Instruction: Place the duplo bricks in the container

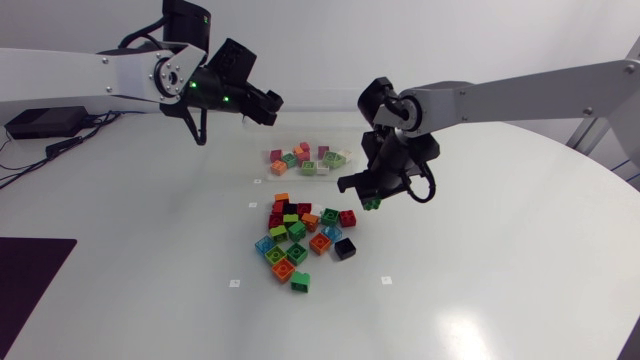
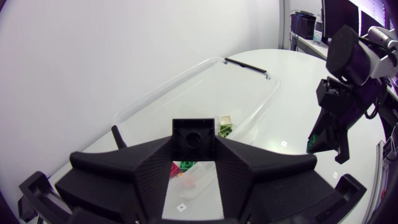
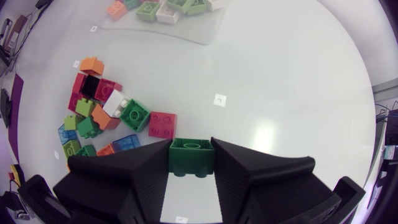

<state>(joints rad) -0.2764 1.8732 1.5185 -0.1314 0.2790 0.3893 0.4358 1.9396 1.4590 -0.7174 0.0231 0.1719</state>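
A pile of coloured duplo bricks (image 1: pixel 300 242) lies mid-table. Behind it stands the clear container (image 1: pixel 345 165) with several bricks inside. My right gripper (image 1: pixel 371 193) hangs to the right of the pile, shut on a green brick (image 1: pixel 372 204); the right wrist view shows that green brick (image 3: pixel 191 160) clamped between the fingers of the right gripper (image 3: pixel 191 146), with the pile (image 3: pixel 102 115) ahead of it and to one side. My left gripper (image 1: pixel 268 105) is raised left of the container. It is shut on a black brick (image 2: pixel 192 132), above the container (image 2: pixel 249 67).
A dark mat (image 1: pixel 28 295) covers the table's near left corner. A black box with cables (image 1: pixel 40 122) sits at the far left. Small white markers (image 1: pixel 386 280) dot the surface around the pile.
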